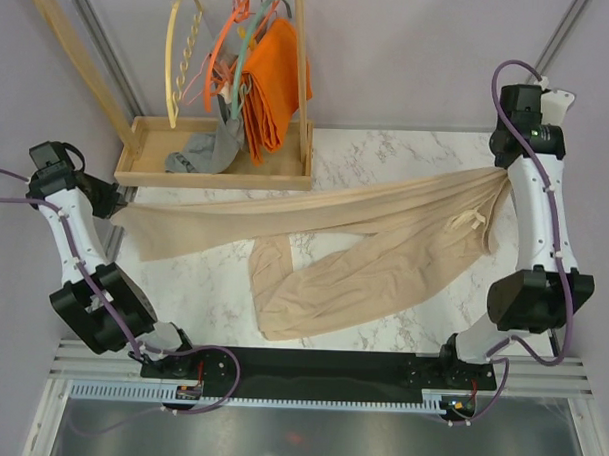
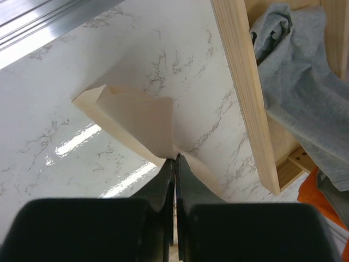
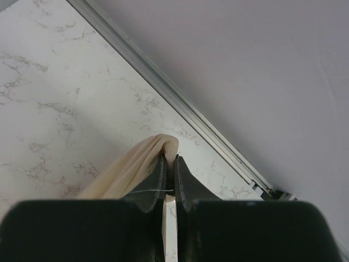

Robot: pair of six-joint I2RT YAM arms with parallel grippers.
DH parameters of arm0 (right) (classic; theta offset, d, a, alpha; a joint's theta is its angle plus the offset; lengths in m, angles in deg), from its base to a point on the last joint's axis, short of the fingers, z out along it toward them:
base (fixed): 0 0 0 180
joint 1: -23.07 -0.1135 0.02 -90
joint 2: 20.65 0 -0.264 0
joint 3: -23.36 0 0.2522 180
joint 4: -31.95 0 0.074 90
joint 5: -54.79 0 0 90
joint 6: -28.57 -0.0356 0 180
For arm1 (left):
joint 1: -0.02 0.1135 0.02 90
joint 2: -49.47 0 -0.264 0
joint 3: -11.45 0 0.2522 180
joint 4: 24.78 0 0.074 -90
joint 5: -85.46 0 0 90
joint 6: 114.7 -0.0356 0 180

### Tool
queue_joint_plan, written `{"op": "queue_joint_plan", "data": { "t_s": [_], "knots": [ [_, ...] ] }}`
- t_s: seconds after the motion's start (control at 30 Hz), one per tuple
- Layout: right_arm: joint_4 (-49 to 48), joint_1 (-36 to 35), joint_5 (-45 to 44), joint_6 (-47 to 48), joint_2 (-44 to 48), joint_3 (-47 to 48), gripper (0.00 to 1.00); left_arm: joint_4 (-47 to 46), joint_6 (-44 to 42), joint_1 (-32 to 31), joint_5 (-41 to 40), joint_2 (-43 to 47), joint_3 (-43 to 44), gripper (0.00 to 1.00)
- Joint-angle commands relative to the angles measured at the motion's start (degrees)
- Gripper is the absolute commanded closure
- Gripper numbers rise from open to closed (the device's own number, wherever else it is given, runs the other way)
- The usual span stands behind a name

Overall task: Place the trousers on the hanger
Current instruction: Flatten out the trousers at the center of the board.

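The trousers (image 1: 364,235) stretch across the white marble table (image 1: 387,156). One leg end is clenched in the left gripper (image 2: 175,159) at the left edge and the waist end in the right gripper (image 3: 170,158) at the far right, while the other leg lies slack toward the near middle. The hanger (image 1: 178,64) hangs on the wooden rack (image 1: 216,178) at the far left, beside an orange cloth (image 1: 275,82) and a grey garment (image 1: 202,154), and pale lilac walls (image 1: 411,52) stand behind the table.

At the far left of the white marble worktop (image 1: 387,156) stands a wooden tray (image 1: 216,179) with upright posts, a crumpled grey garment (image 1: 199,154) lying in it, and above it hang an orange cloth (image 1: 275,82), orange hangers (image 1: 215,55) and a teal hanger (image 1: 240,66).
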Motion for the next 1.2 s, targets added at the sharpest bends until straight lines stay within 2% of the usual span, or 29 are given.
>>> {"op": "queue_joint_plan", "data": {
  "t_s": [0.0,0.13,0.37,0.53,0.7,0.87,1.03,1.17],
  "knots": [
    [-1.9,0.26,-4.07,1.82,5.04,-2.24,1.0,2.26,0.32,0.63,3.9,-0.08,3.86,0.98],
    [-2.6,0.34,-9.42,1.73,10.22,-4.96,1.0,2.7,0.41,0.63,2.15,1.41,2.37,0.98],
    [-8.04,0.43,-11.19,-0.55,21.46,-11.99,1.0,5.07,0.41,0.55,-3.74,6.59,3.94,0.98],
    [-9.02,0.43,-9.09,0.49,24.99,-9.01,1.0,5.95,-0.3,0.55,-6.55,10.9,6.32,0.98],
    [-9.11,0.43,-7.25,-0.2,28.68,-9.79,1.0,5.43,-0.03,0.63,-11.48,21.16,3.26,0.98],
    [-9.28,0.43,-4.07,-0.56,35.8,-16.63,1.0,5.43,-0.03,0.37,-11.48,31.29,-4.99,0.98],
    [-9.55,-0.01,-3.46,0.76,47.12,-21.05,1.0,4.37,-0.03,-1.91,-21.3,44.8,-10.28,0.98],
    [-9.63,-0.97,-4.33,1.38,53.38,-25.78,1.0,5.08,0.06,-5.68,-28.43,50.1,-11.69,0.98]
  ]
}}
